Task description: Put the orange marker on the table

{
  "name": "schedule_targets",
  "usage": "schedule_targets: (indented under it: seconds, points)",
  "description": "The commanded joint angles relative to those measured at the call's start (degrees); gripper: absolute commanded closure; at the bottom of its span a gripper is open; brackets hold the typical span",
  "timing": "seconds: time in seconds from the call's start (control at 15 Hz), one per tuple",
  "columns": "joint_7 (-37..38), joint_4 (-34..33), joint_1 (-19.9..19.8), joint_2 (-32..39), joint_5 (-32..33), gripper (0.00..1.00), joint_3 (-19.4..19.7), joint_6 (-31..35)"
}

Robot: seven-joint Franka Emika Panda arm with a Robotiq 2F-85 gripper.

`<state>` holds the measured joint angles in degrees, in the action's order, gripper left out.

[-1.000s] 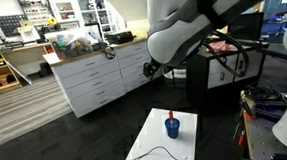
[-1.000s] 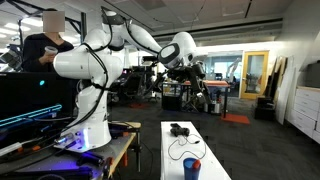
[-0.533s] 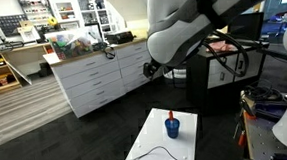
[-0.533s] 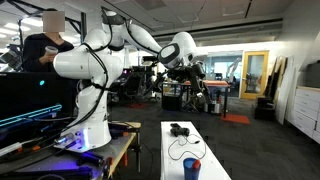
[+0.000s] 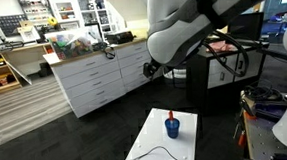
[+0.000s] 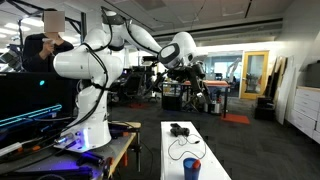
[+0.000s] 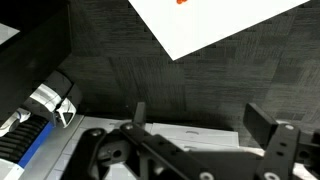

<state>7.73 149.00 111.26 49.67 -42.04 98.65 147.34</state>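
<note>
The orange marker [image 5: 170, 115] stands upright in a blue cup [image 5: 173, 128] on the small white table [image 5: 152, 140]. In an exterior view the cup [image 6: 192, 169] stands near the front end of the table [image 6: 205, 150], with the marker's red tip [image 6: 192, 161] at its top. My arm [image 6: 178, 48] is raised high, far above the table. In the wrist view my gripper [image 7: 205, 125] is open and empty. It looks down on dark floor, with the table's corner [image 7: 230, 25] and a speck of orange [image 7: 182, 2] at the top edge.
A thin black cable [image 6: 180, 150] and a small black object [image 6: 178, 128] lie on the table. White drawer cabinets [image 5: 98, 78] stand behind it. A person [image 6: 45, 45] stands by the robot's base. Dark carpet surrounds the table.
</note>
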Motion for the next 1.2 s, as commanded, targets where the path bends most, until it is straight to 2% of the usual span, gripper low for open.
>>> schedule_targets:
  seconds: [0.0,0.27,0.67,1.13]
  points:
    - [2.1,0.2,0.2,-2.2,3.0,0.00,0.3,1.5]
    - [0.2,-1.4,-0.2,-5.2,4.6,0.00,2.1,0.1]
    - [-0.9,-5.8,-3.5,-13.0,8.3,0.00,5.0,-4.3]
    - [-0.4,-7.0,-9.5,-23.0,9.4,0.00,1.9,-6.3]
